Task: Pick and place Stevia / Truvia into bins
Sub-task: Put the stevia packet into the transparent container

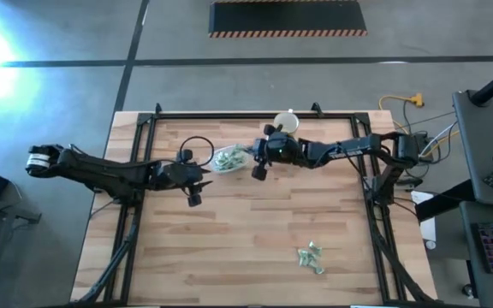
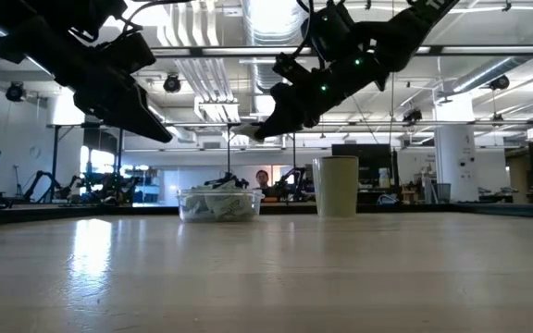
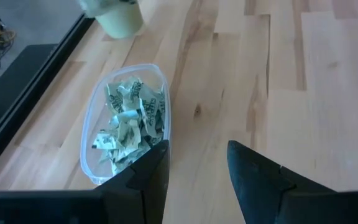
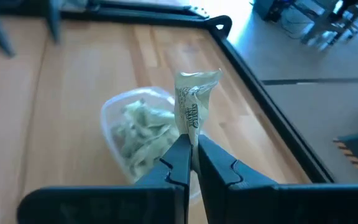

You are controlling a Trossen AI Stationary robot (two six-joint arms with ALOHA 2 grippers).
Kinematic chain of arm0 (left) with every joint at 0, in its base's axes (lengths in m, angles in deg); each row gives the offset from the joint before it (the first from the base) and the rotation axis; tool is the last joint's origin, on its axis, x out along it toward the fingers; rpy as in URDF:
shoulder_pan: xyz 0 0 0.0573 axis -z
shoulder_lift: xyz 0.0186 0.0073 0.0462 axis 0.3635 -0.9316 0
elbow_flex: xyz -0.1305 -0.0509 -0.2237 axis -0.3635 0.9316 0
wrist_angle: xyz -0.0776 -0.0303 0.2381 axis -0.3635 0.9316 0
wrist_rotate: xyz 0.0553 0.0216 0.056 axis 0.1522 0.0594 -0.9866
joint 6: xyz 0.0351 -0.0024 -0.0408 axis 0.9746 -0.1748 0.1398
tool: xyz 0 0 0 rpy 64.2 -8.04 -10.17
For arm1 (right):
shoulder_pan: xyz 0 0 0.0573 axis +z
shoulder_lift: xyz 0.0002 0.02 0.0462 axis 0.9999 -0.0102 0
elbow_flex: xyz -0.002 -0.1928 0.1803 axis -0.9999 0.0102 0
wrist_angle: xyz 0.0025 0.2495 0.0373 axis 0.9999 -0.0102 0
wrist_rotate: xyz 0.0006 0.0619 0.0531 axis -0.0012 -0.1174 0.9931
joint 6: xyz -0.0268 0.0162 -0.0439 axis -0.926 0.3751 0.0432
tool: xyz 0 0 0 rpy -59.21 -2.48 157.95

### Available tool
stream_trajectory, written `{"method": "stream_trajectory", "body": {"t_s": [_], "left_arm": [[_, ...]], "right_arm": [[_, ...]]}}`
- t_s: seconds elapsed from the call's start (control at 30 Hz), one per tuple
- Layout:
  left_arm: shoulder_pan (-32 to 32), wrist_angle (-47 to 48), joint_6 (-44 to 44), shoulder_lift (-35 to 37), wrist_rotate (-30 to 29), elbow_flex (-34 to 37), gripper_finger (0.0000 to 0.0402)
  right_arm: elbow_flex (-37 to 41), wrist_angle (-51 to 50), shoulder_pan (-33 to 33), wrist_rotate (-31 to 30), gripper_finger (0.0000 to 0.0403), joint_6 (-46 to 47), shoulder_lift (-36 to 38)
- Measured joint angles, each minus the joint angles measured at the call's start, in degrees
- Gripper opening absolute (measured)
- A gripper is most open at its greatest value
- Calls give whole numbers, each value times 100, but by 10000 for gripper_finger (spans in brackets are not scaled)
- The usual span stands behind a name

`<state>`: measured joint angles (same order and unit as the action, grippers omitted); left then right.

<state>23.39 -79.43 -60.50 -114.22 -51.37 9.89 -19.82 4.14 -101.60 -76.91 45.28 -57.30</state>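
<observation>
I held one Stevia sachet (image 4: 197, 102) pinched upright in my right tool (image 4: 191, 158), raised above the clear tub (image 1: 227, 159) near the desk's far edge (already heaped with sachets), ready to drop. My left tool (image 3: 194, 174) hung agape just beside the tub; a few sachets (image 1: 311, 257) lay near the front edge.

This was a large open robotics lab or industrial workshop. Exposed ducts (image 2: 276, 23) and pipes ran under a high ceiling with strip lights. The wooden worktop (image 1: 255, 231) stood on a grey concrete floor (image 1: 75, 103) marked with a hazard-striped mat (image 1: 288, 17). Other robot rigs (image 2: 72, 185) and a person (image 2: 263, 178) showed in the background.
</observation>
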Motion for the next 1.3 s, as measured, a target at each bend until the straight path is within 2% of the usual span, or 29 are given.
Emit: {"method": "stream_trajectory", "body": {"t_s": [0.2,0.4,0.87,1.07,1.17,1.3], "left_arm": [[24,-10,2,21,0,0,146],[30,-2,2,21,0,0,146],[42,44,0,19,35,0,146],[63,39,0,19,39,0,146],[67,39,-2,19,40,0,146],[75,39,-4,19,42,0,146]], "right_arm": [[-16,576,-87,2,13,283,-396],[-468,463,-166,2,13,183,-977],[-2050,-1593,-214,32,13,252,-1877],[-2094,-1694,-212,610,14,20,-1873],[-2090,-1734,-206,760,29,-79,-1853],[-2087,-1749,-207,837,70,-78,-1853]]}}
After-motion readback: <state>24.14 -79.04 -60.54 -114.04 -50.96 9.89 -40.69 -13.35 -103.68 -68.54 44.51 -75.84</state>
